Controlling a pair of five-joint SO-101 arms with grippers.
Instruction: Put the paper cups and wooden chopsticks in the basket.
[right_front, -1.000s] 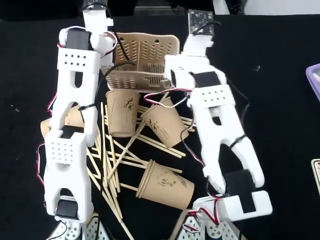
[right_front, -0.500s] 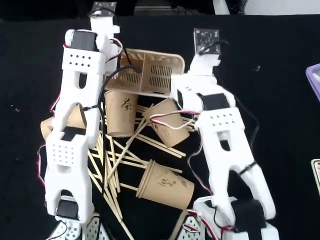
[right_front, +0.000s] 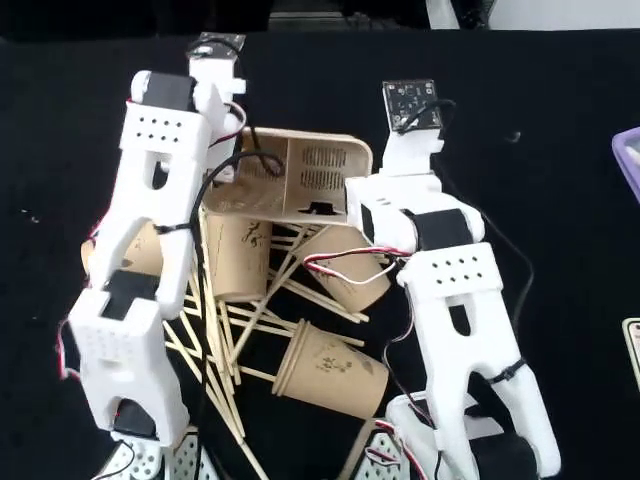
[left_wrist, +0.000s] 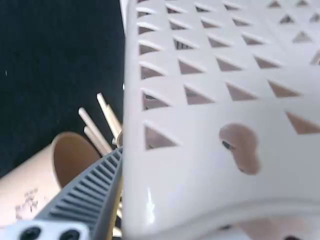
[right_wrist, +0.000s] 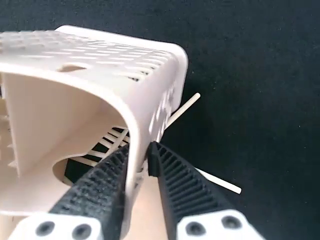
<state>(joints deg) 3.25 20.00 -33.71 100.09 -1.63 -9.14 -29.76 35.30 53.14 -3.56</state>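
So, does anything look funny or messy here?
Yes. The beige slotted plastic basket is tipped over instead of standing upright, its wall pinched in the right gripper. Below it, brown paper cups lie on their sides among scattered wooden chopsticks.

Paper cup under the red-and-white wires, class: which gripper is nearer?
Right. The right gripper grips the basket wall just beyond that cup; the left gripper is at the basket's other end.

Robot lab: black-draped table (right_front: 560, 150)
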